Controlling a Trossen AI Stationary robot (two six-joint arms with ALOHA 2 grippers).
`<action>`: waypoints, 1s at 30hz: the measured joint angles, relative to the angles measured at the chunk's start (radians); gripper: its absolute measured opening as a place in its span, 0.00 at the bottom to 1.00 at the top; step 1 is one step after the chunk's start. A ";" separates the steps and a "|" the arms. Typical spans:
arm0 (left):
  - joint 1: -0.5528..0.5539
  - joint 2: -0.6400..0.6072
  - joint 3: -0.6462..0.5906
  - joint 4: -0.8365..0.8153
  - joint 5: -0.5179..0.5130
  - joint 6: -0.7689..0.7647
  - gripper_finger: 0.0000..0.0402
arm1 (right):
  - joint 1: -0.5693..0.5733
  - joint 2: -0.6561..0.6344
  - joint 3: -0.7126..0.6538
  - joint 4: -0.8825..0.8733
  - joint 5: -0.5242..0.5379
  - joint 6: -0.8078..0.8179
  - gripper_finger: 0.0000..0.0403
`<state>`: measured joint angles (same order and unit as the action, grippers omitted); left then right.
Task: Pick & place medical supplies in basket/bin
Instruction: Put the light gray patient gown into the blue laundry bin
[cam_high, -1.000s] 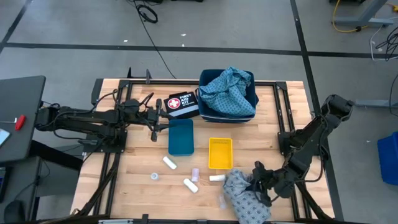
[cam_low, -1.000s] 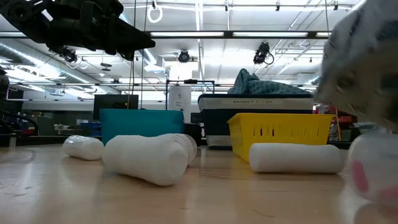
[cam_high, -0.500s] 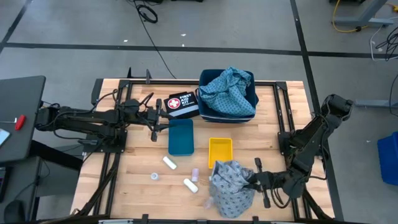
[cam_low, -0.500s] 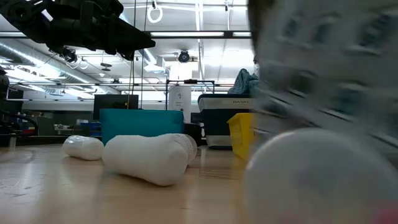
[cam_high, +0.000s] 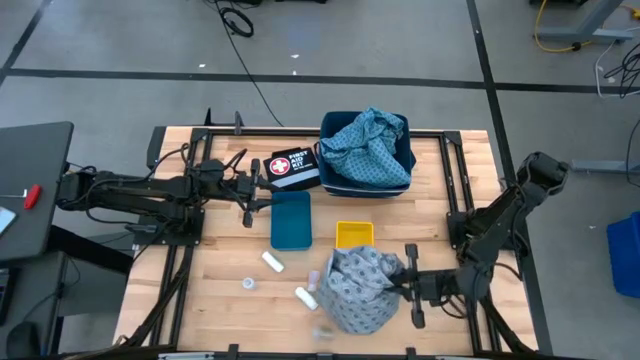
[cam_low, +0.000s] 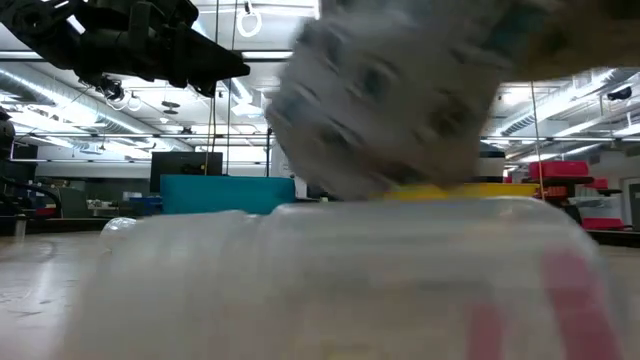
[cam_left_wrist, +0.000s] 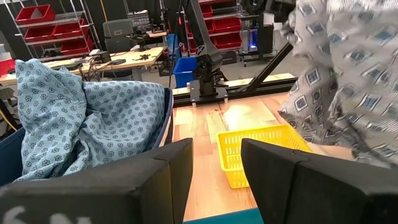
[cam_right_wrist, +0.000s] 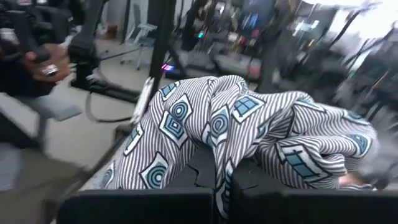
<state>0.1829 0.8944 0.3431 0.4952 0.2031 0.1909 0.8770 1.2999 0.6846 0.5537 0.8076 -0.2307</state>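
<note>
Grey cloth (cam_high: 358, 290) overlapping, seemingly, yellow bin (cam_high: 354, 234) edge

a wooden table (cam_high: 200, 290) carries a teal bin (cam_high: 291, 220), a yellow basket (cam_high: 353, 234), a dark blue basket (cam_high: 400, 186), a black pouch (cam_high: 294, 168), several gauze rolls (cam_high: 272, 262) and a tape ring (cam_high: 248, 284).

A red-and-white cross label (cam_high: 289, 165) is seen on the black pouch (cam_high: 296, 169) lying on the counter (cam_high: 225, 260) in the high view; its white lettering reads "FIRST AID KIT". No other text can be made out.
</note>
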 joint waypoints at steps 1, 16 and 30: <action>0.000 0.000 0.000 0.001 0.000 0.000 0.35 | -0.014 0.000 0.000 0.027 -0.005 -0.042 0.00; 0.000 0.000 0.000 0.002 0.018 0.016 0.35 | -0.396 -0.169 0.000 -0.130 -0.563 -0.182 0.00; 0.000 0.000 0.000 0.002 0.018 0.021 0.35 | -0.648 -0.423 0.000 -0.340 -0.638 -0.284 0.00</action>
<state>0.1829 0.8944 0.3431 0.4969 0.2215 0.2119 0.2289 0.8767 0.6849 0.2135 0.1697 -0.5144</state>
